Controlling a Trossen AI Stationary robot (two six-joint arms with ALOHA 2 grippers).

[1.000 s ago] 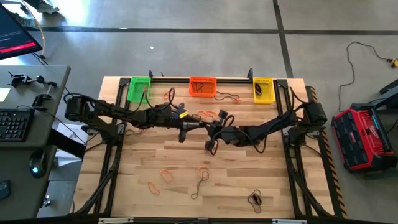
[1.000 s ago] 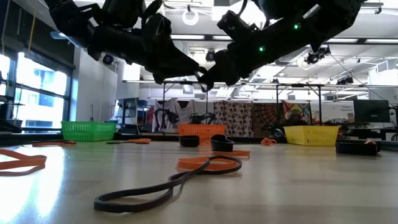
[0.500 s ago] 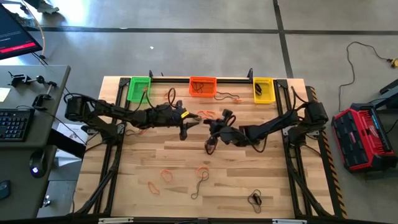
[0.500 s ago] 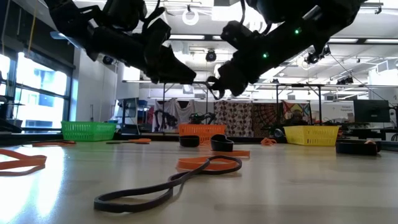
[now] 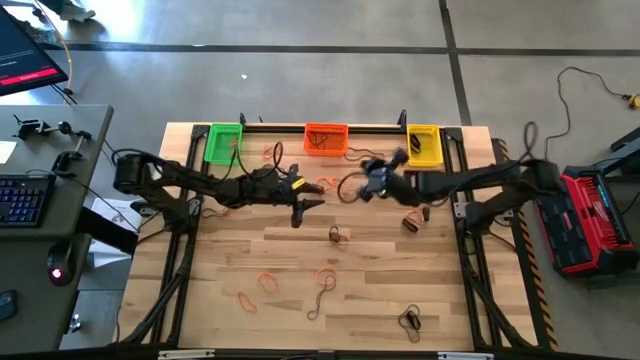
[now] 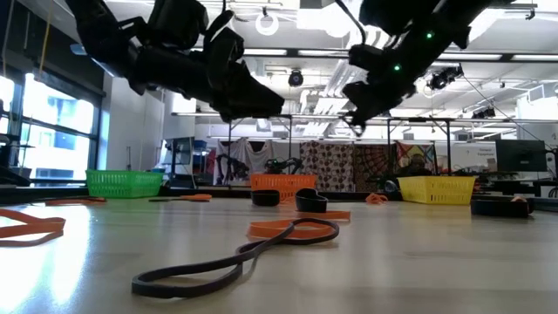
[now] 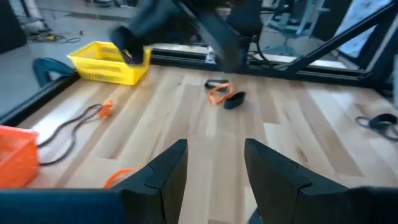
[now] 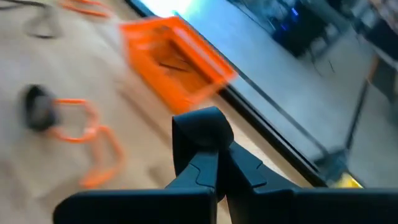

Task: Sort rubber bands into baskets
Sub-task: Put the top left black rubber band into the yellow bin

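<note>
Overhead, three rectangular plastic mesh baskets lined the far edge of the wooden table (image 5: 300,250): green basket (image 5: 223,142), orange basket (image 5: 326,138), yellow basket (image 5: 424,144). Thin floppy rubber bands (image 5: 325,280) lay scattered on the boards. Left gripper (image 5: 305,203) hung mid-table, fingers spread, holding nothing. Right gripper (image 5: 368,186) hovered near the orange basket, fingers pressed together.

Green basket (image 5: 223,142), orange basket (image 5: 326,138), yellow basket (image 5: 424,144), orange and black rubber bands (image 5: 269,281), pale wood table (image 5: 380,280)
</note>
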